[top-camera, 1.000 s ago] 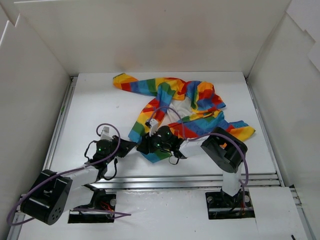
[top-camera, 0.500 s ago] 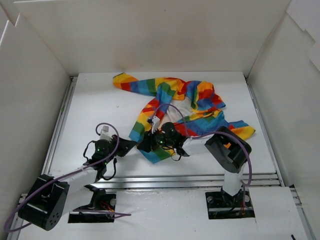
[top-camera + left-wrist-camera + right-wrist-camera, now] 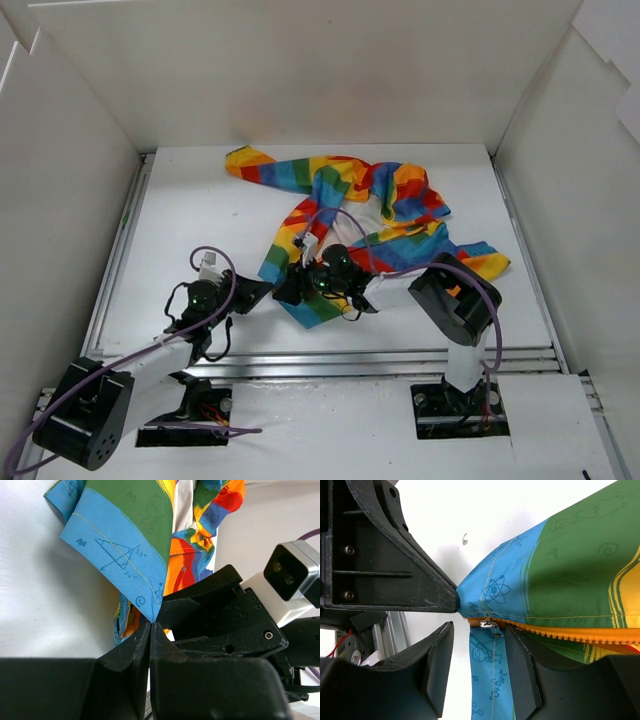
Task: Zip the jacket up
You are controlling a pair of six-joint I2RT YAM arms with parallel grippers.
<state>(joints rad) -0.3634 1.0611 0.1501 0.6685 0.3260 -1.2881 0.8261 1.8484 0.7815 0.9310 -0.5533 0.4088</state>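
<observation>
One jacket [image 3: 340, 182] — two claws: left claw [image 3: 151, 623], right claw [image 3: 480, 629].

Right gripper [image 3: 297, 289] was raised slightly and turned a little. Left arm's rear joint [image 3: 72, 428] was swung toward the lower-left corner.

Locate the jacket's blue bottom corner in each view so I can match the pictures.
Top external: the blue corner lies at lower centre, just right of the left fingers.
Left wrist: the corner sits at centre, its tip pinched between the left fingers.
Right wrist: the corner is left of centre, its tip meeting the left fingers.
Shared landmark: the black left fingers at the corner's tip.
</observation>
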